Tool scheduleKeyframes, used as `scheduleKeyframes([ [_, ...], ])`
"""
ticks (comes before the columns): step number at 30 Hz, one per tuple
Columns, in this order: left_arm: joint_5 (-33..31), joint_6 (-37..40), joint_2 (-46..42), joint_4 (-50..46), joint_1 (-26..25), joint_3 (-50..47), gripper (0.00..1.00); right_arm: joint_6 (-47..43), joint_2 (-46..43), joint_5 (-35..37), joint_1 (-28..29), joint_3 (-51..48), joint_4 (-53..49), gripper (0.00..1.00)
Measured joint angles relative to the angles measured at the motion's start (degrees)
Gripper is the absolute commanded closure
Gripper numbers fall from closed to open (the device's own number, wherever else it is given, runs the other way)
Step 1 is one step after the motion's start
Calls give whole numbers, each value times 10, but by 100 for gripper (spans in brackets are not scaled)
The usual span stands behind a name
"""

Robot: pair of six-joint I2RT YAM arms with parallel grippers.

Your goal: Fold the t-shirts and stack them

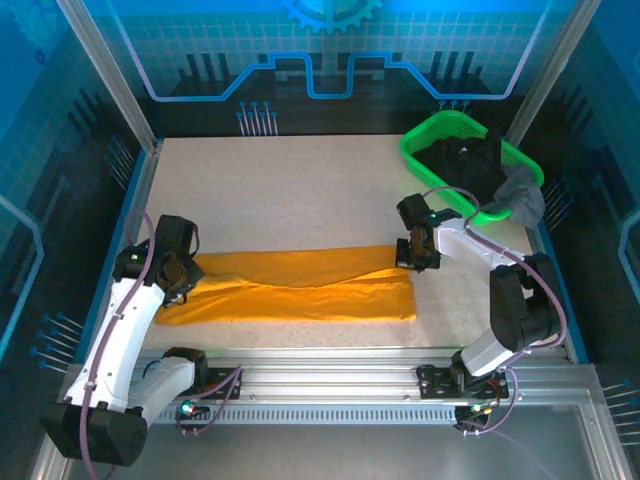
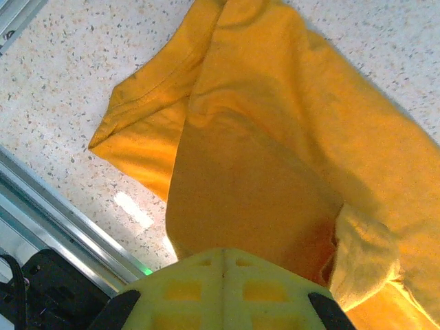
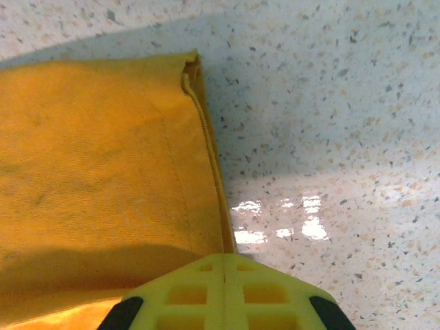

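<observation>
My left end effector [image 1: 190, 278] is pinched shut on the left end of the orange t-shirt [image 1: 300, 285], and my right end effector [image 1: 415, 262] is shut on its far right corner. The shirt lies near the front of the worktop [image 1: 280, 190] as a long band. I judge the lengthwise fold still under way, with crosswise folds and stacking left. Dark garments [image 1: 470, 165] wait in the green basket [image 1: 425, 135]. The worktop is speckled and glossy, edged by aluminium rails [image 1: 330, 378] and blue-lit panels [image 1: 330, 40].
</observation>
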Motion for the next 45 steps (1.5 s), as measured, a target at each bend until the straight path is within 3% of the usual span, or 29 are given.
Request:
scheduleKeyframes([
  [2,3,0,-2,1,0,-13,100,4,0,-1,0,-9,0,91],
  [4,11,-1,-2,7,0,-29,100,12,0,-3,0,-16,-1,73],
  [7,30,-6,-3,21,0,-57,100,26,0,-1,0,-20,-5,65],
  [12,50,-18,0,38,0,-76,100,43,-11,1,0,-20,-13,65],
  [20,56,-31,21,66,0,-77,100,73,-21,-15,27,-12,-13,74],
  [29,72,-51,96,130,0,-95,99,95,86,-62,92,64,-7,76],
  [33,90,-64,174,184,-1,-103,99,103,191,-62,81,137,-27,76],
  [38,117,-81,234,233,-19,-105,98,109,219,-69,31,181,-74,76],
  [45,148,-105,294,271,-86,-47,98,105,263,-56,-53,243,-131,76],
])
